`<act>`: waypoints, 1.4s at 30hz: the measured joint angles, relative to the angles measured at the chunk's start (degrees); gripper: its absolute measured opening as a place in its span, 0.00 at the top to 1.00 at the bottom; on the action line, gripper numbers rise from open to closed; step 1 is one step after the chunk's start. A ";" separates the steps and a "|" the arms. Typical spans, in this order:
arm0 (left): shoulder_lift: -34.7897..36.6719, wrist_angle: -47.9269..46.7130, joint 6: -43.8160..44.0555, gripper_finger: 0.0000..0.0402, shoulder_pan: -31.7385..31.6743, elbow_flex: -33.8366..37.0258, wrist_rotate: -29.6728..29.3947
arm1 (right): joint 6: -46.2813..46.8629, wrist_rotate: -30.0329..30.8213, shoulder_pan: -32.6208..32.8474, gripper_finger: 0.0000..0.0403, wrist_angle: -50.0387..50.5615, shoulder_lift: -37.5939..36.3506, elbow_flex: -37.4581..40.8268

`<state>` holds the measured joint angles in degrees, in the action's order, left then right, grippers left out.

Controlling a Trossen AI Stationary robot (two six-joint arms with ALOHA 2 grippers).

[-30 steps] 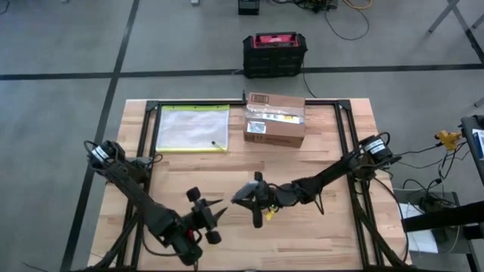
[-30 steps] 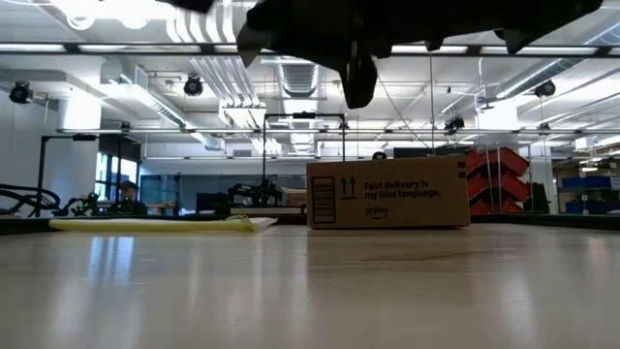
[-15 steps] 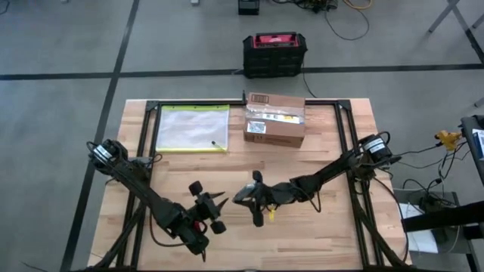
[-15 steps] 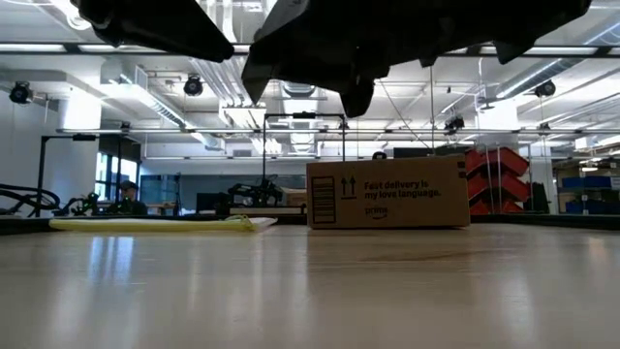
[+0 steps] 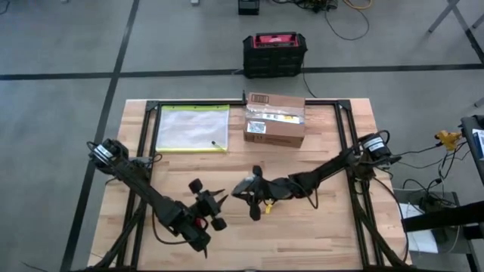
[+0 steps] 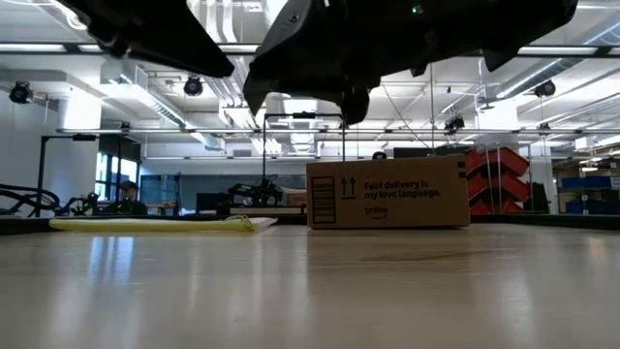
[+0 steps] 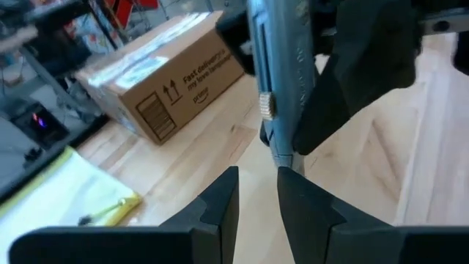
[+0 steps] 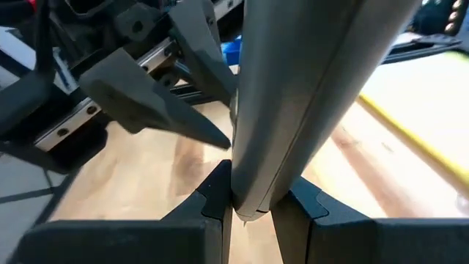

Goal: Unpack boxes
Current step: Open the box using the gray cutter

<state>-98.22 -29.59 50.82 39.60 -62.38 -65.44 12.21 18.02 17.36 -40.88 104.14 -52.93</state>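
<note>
The brown cardboard box (image 5: 274, 121) (image 6: 387, 194) (image 7: 161, 81) stands on its base near the table's far edge, and no gripper touches it. My right gripper (image 5: 243, 190) (image 8: 249, 199) hovers over the table's middle, shut on a grey-blue hand tool (image 7: 282, 73) (image 8: 293, 88) with a brass knob. My left gripper (image 5: 219, 199) (image 7: 258, 194) is open just left of it. Its fingers point at the tool's lower end without touching it. My right gripper pinches the grey-blue tool's body (image 8: 253, 183) between its two fingers, one finger (image 7: 366, 59) on each flat side. The tool runs up and back from the fingers, lifted clear of the table, and its lower end (image 7: 282, 155) points toward my left gripper.
A clear yellow-edged pouch (image 5: 193, 127) lies flat left of the box. A black and red case (image 5: 274, 53) sits on the floor beyond the far edge. A black frame (image 5: 342, 128) runs along the table's sides. Bare wood lies in front of both grippers.
My left gripper has moved toward the far edge and closer to the tool held by my right gripper, its arm coming into the low view's top left. My right gripper has drifted slightly toward the far edge with the tool. The box has stayed still.
</note>
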 joint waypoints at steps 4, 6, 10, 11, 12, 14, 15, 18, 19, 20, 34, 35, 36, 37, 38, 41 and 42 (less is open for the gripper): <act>0.01 0.04 4.02 0.80 -1.67 1.97 2.98 | -1.57 -0.20 -1.81 0.88 6.02 -3.11 0.02; 0.01 0.06 4.47 0.80 -2.14 2.35 3.75 | -1.82 -0.05 -3.32 0.88 12.79 -7.22 0.04; 0.07 0.17 3.88 0.80 -3.73 2.54 5.12 | -2.43 1.12 -7.41 0.88 30.88 -16.72 0.04; 0.07 0.17 3.90 0.80 -4.66 2.59 5.22 | -2.39 1.46 -8.77 0.88 36.36 -19.07 0.04; 0.08 0.23 3.99 0.81 -5.95 2.71 5.54 | -1.98 1.71 -10.30 0.88 41.41 -21.28 0.04; 0.40 -0.20 2.14 0.81 -10.19 3.01 9.64 | -0.12 3.01 -13.46 0.88 51.08 -25.74 0.06; 0.71 -0.66 -1.12 0.81 -13.24 3.15 12.79 | 0.71 3.20 -15.17 0.88 55.65 -27.92 0.05; 2.06 1.04 -15.41 0.85 -23.88 3.22 21.60 | 4.55 3.24 -20.80 0.88 66.86 -34.06 0.07; 2.61 2.71 -20.26 0.86 -27.47 3.22 24.19 | 6.29 3.55 -22.85 0.88 70.52 -35.95 0.07; 3.11 4.41 -24.77 0.88 -31.14 3.22 26.47 | 7.86 4.33 -24.96 0.88 73.99 -37.72 0.07; 5.89 34.86 -46.50 1.00 -66.76 6.75 60.41 | 10.77 8.13 -47.20 0.88 84.53 -42.53 7.67; 5.14 34.96 -46.52 1.00 -66.82 6.85 59.13 | 10.66 7.72 -47.67 0.88 83.44 -42.32 8.43; 4.27 35.21 -46.52 1.00 -66.82 6.85 57.18 | 10.50 7.40 -47.88 0.88 82.02 -42.06 9.18; 3.34 35.79 -46.70 1.00 -66.76 6.83 55.48 | 10.41 7.14 -47.99 0.88 80.64 -41.78 9.94; 2.28 36.09 -46.82 1.00 -66.48 6.85 54.29 | 10.32 6.84 -48.08 0.88 79.62 -41.70 10.63; -1.76 39.10 -46.87 1.00 -65.78 7.15 53.99 | 10.32 6.38 -47.98 0.88 76.95 -41.70 12.94; -2.98 40.29 -46.81 1.00 -65.47 7.16 54.13 | 10.33 5.35 -47.99 0.88 76.16 -41.83 13.69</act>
<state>-101.20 10.70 4.00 -25.87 -55.22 -11.31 22.54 23.37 -30.63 35.28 62.31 -39.23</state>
